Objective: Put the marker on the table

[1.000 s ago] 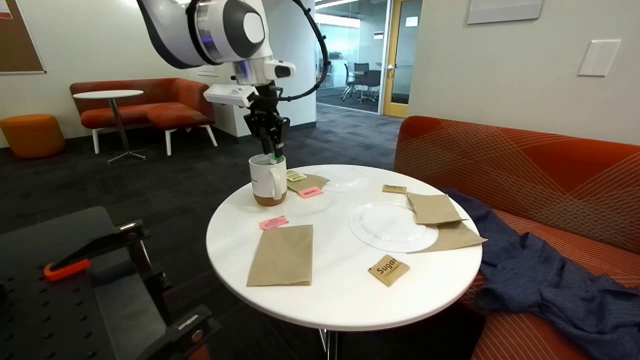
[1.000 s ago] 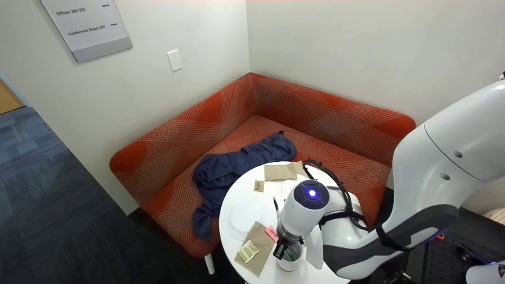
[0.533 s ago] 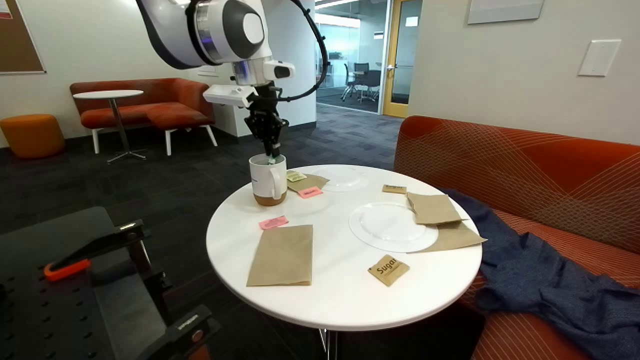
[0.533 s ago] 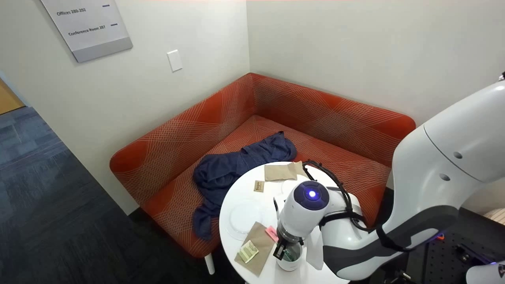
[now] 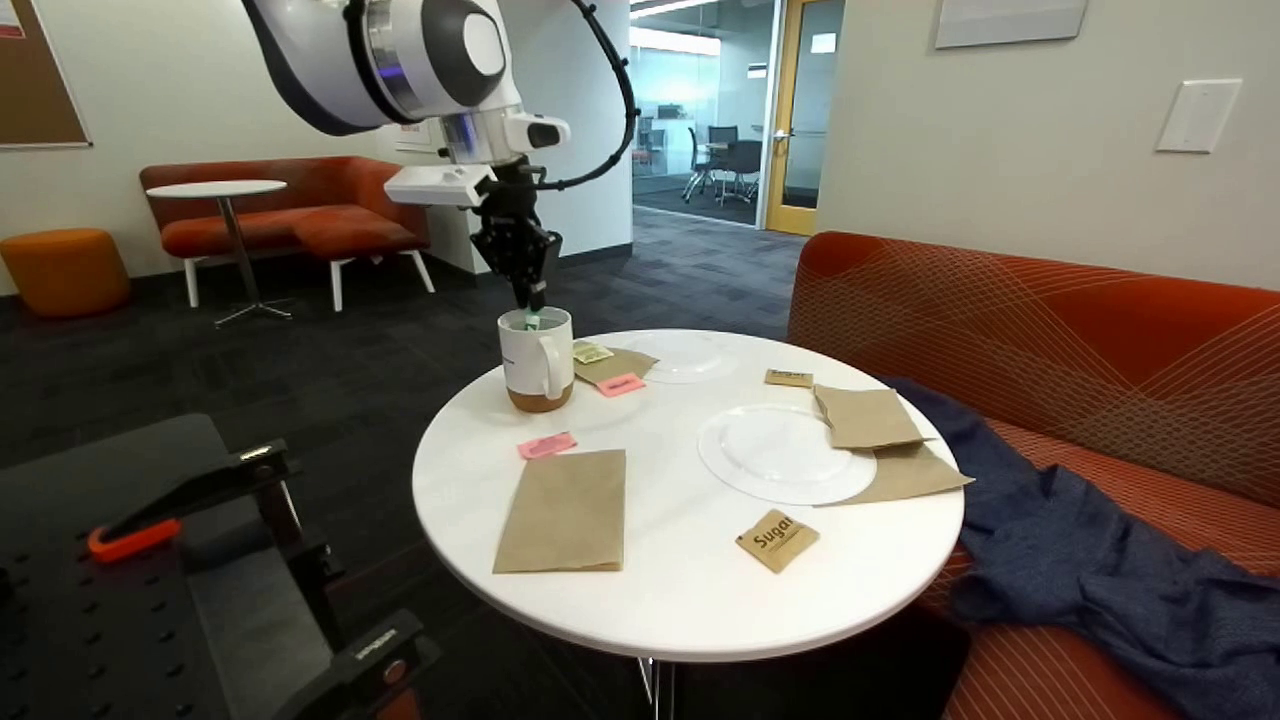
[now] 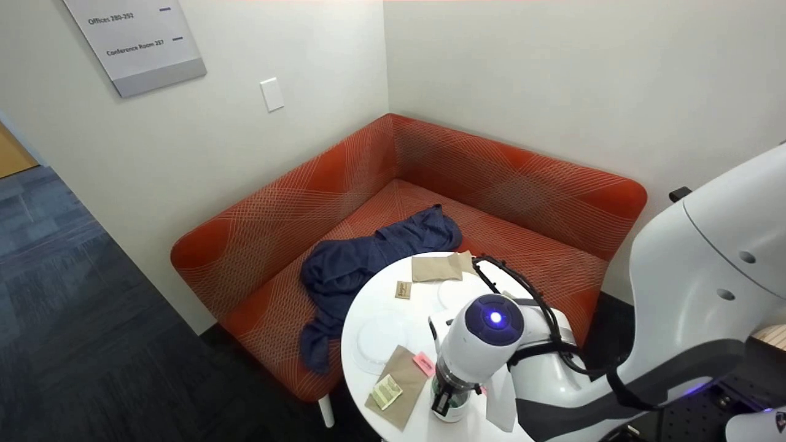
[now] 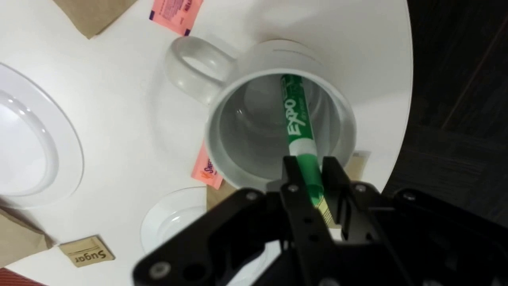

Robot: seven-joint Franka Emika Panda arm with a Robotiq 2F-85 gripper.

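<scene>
The gripper (image 7: 312, 161) pinches the marker (image 7: 300, 127), as far as the wrist view shows: its two fingers (image 7: 293, 172) flank the light-green cap (image 7: 310, 169) with little or no gap on either side. You hold this end presumably because it is the part within reach at the opening of the mug (image 5: 524, 362); the lettered body slants down inside, and the rim (image 7: 213, 129) hides its lower tip. Grip force is not shown, so confirm the hold by a slow lift before any travel.

The mug stands upright on the table (image 5: 680, 560), near the edge. It acts as the marker's holder, and its wall probably lends the body some support. The handle (image 5: 553, 365) projects outward from the wall, so a straight upward path should not meet it.

Current step, by judgement: extraction. Raise the gripper until the tip is above the rim; a sideways move made too soon may drag or tip the mug. For release, consider the table top between the near napkin (image 5: 565, 512) and the nearer plate (image 5: 785, 455). Lower the marker until it lies along the surface: a round barrel dropped on a slant is likely to roll, and the plate is not the stated target
</scene>
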